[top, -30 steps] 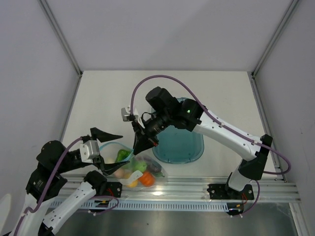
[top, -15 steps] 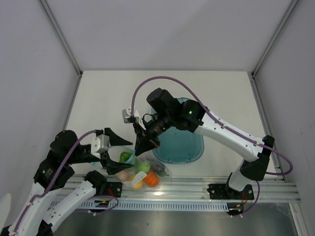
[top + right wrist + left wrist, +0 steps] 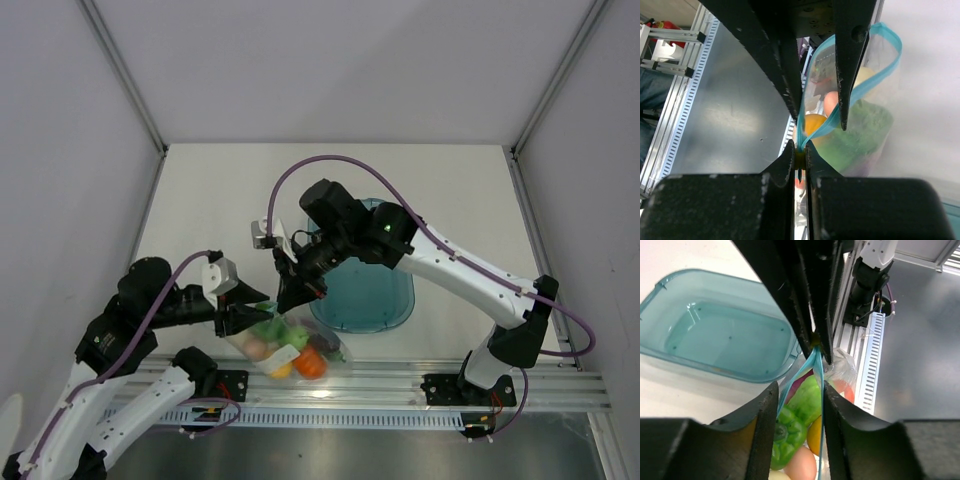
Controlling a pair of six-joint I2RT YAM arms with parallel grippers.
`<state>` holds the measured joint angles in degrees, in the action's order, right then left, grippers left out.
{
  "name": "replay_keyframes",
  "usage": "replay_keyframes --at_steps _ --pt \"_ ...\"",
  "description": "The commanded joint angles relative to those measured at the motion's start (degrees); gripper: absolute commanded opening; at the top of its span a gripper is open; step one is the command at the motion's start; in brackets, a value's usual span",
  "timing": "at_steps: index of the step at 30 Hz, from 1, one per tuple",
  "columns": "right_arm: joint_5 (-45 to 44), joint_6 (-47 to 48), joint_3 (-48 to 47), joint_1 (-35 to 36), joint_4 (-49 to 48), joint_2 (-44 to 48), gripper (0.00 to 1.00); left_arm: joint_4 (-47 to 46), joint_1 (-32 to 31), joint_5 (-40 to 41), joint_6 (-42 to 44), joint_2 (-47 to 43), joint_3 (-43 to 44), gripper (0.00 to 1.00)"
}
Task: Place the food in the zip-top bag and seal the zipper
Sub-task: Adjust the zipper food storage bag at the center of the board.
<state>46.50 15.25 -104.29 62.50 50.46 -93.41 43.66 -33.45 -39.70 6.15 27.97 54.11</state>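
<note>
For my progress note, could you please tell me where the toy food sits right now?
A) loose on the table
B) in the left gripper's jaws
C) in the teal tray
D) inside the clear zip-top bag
D: the green bell pepper and the other pieces show through the zip-top bag, whose zipper the right gripper pinches, and the teal tray holds none.

right gripper [image 3: 800,152] jaws pinched on zipper [image 3: 821,135], food [image 3: 860,125] inside zip-top bag [image 3: 880,55]
</note>
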Motion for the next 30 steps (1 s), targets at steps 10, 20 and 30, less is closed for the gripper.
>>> replay_keyframes --at_steps 10,20,30 --pt "1.3 0.6 -0.7 -0.4 -1.5 2.4 0.0 1.8 0.2 1.5 -3.5 3.5 1.7 0.2" --pt "-7.6 -6.3 2.2 -2.1 -7.5 3.3 0.47 4.5 0.2 17.1 -8.3 0.9 3.8 0.01" --pt "-11.4 -17.2 16.5 -7.1 -26.3 8.1 0.62 7.7 0.3 22.6 -10.5 2.8 5.5 0.01"
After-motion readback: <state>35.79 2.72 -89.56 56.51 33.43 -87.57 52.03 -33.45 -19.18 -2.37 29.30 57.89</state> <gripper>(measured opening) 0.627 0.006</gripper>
